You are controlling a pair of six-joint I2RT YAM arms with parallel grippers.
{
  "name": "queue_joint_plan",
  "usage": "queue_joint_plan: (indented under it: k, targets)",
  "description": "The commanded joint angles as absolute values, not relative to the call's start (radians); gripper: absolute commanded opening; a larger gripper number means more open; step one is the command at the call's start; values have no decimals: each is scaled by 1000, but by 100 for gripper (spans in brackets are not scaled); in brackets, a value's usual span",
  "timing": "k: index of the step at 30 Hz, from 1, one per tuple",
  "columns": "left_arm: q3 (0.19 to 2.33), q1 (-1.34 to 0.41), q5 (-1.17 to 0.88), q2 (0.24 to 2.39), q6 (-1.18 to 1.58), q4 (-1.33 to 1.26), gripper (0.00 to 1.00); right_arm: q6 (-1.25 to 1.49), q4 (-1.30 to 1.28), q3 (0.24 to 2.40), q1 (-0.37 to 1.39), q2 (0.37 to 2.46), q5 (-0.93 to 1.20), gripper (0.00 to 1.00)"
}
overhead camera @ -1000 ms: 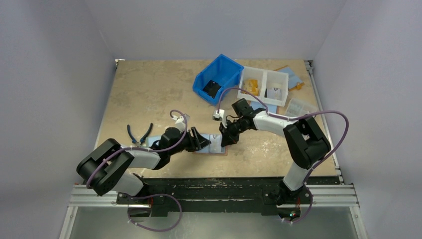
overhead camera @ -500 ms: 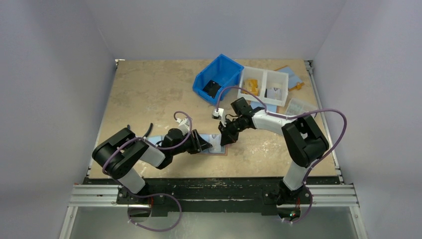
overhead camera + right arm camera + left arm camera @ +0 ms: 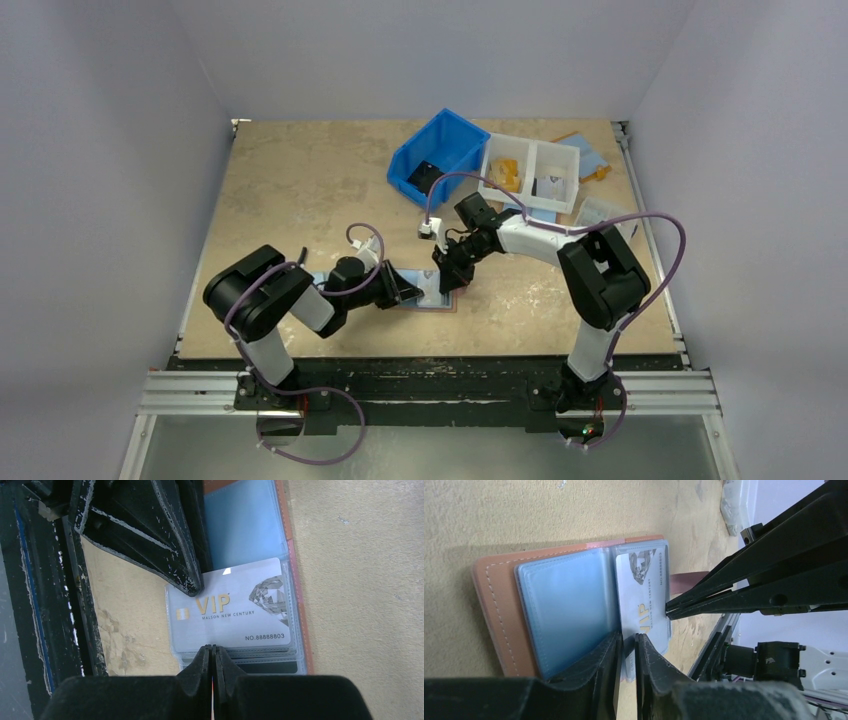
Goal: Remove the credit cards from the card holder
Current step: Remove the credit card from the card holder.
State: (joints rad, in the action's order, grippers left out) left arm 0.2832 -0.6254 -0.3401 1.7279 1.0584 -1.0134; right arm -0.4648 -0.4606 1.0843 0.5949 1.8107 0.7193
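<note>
The card holder lies open on the table, salmon-brown leather with light-blue clear sleeves; it also shows in the top view. A silver VIP card lies on top of the right-hand stack of sleeves, its chip end at the sleeve's open edge. My left gripper is closed to a narrow gap on that card's corner. My right gripper is shut, its tips on the edge of the sleeves just below the card. Both grippers meet over the holder in the top view, the left and the right.
A blue bin and a white two-part tray stand at the back. A flat blue-lined folder and a clear bag lie at the back right. Pliers are mostly hidden behind my left arm.
My left arm has folded in, its elbow swinging right and up over the pliers. My right gripper has barely moved over the holder. The holder has stayed in place.
</note>
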Motion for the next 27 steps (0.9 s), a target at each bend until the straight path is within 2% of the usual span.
queue_joint_plan:
  k: [1, 4, 9, 15, 27]
  targets:
    - [269, -608, -359, 1780, 1097, -1135, 16, -487, -445, 1098, 650, 1873, 714, 5]
    - [257, -596, -375, 1803, 1114, -1185, 0, -471, -438, 1097, 650, 1875, 700, 6]
    - [230, -577, -392, 1830, 1136, -1257, 0, -426, -407, 1093, 648, 1877, 622, 8]
    - [183, -534, -413, 1807, 1138, -1269, 0, -378, -374, 1083, 640, 1882, 528, 19]
    - [162, -505, -463, 1801, 1139, -1291, 0, -370, -375, 1081, 640, 1900, 484, 39]
